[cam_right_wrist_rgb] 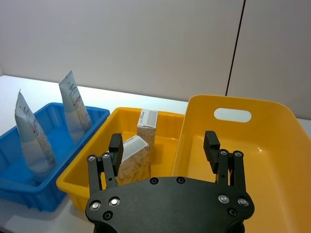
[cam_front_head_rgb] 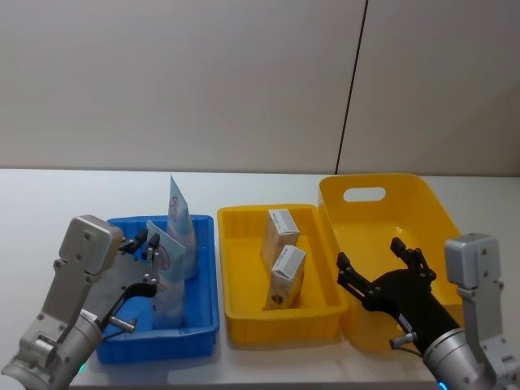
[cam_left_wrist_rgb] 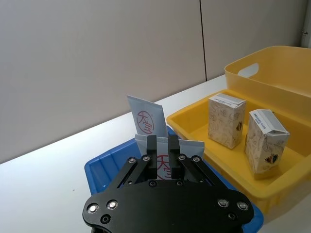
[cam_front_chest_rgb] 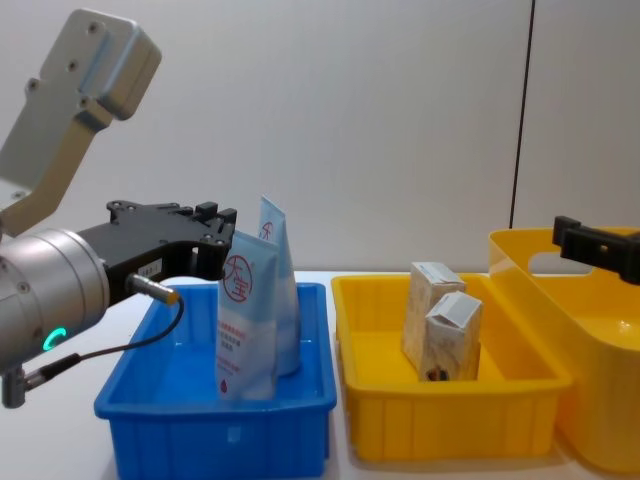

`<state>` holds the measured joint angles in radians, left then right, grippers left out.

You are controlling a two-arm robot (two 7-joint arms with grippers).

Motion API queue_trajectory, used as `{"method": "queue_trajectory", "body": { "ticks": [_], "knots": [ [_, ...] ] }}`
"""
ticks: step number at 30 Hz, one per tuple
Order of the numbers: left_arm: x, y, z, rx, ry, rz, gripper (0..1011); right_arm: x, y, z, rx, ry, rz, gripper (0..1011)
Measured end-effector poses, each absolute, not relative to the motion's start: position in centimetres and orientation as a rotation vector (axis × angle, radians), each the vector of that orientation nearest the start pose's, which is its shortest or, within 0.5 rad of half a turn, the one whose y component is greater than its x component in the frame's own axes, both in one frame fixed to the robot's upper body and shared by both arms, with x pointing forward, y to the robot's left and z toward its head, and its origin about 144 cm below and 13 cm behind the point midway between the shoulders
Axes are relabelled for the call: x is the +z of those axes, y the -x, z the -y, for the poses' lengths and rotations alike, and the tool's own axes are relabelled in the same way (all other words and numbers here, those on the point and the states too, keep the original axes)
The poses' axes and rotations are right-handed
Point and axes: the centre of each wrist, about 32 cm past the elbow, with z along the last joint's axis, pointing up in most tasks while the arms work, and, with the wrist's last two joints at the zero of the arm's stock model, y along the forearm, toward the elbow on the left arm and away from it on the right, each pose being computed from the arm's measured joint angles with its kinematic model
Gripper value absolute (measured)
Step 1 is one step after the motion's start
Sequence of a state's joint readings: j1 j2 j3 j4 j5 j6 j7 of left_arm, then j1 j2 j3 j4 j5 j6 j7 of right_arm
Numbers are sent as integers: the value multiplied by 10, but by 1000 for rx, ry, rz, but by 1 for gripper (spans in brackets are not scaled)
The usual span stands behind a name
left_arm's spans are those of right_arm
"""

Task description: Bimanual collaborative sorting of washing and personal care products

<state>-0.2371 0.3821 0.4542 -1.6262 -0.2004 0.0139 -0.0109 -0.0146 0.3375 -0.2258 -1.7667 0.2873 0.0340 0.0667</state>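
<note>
Over the blue bin [cam_front_head_rgb: 195,329] on the robot's left side of the desk [cam_front_head_rgb: 81,195], the left gripper [cam_front_head_rgb: 149,244] held its jaws nearly shut beside the top edge of the light-blue pouch [cam_front_head_rgb: 166,284]. The pouch stood upright with its base apparently on the bin floor, just in front of the slim tube [cam_front_head_rgb: 180,223] that leaned at the back wall. Two beige cartons [cam_front_head_rgb: 280,236] stood close together in the small yellow bin [cam_front_head_rgb: 280,325] at the centre. The right gripper [cam_front_head_rgb: 370,253] hovered with its jaws wide apart above the large yellow bin [cam_front_head_rgb: 422,203] on the right.

The step looked to be the handling of the pouch at the blue bin, though whether it had been set down or was to be picked up could not be told. Either way, any grip seemed best kept on the stiff top seam, since the soft body would likely sag or swing. Any travel would best run straight up or down, clear of the tube behind and the bin's rim. A release would be safest only once the base sat flat, or the pouch could topple.
</note>
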Motion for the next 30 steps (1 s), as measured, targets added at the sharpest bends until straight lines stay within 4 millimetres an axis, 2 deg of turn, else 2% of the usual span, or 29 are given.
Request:
{"method": "queue_trajectory", "body": {
  "ticks": [30],
  "knots": [
    [1204,-492,-198,1124,-61,268,135,1189,-443,237,-1229,-26,75,1006]
  ]
}}
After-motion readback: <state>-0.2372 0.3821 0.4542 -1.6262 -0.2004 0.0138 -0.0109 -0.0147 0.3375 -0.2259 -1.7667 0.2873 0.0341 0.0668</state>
